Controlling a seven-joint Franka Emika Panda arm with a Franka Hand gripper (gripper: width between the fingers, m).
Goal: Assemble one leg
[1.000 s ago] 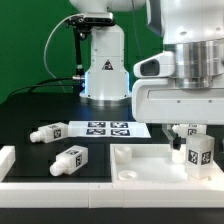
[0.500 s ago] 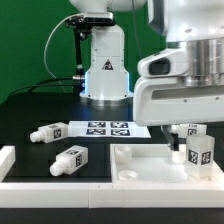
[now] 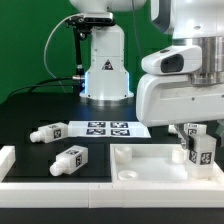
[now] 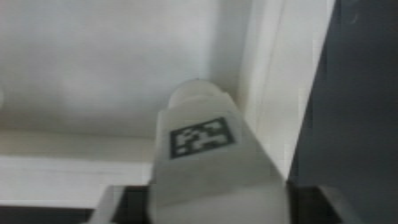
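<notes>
My gripper (image 3: pixel 197 142) is shut on a leg (image 3: pixel 202 152), a chunky white peg with a square tag. It holds the leg upright in a corner of the large white panel (image 3: pixel 145 165) near the exterior view's right edge. In the wrist view the leg (image 4: pixel 210 145) fills the middle between the dark fingers (image 4: pixel 128 205), tag facing the camera, with the gripper (image 4: pixel 217 202) closed round it. Two more legs (image 3: pixel 48 132) (image 3: pixel 70 158) lie on the black table at the exterior view's left. Another white part (image 3: pixel 188 128) shows partly behind the gripper.
The marker board (image 3: pixel 108 128) lies flat behind the panel. The robot base (image 3: pixel 104 72) stands at the back. A white raised edge (image 3: pixel 8 160) sits at the exterior view's far left. The held leg and the gripper's fingers hide some of the panel's right.
The gripper has turned with the leg still in it. The loose legs and the panel have not moved.
</notes>
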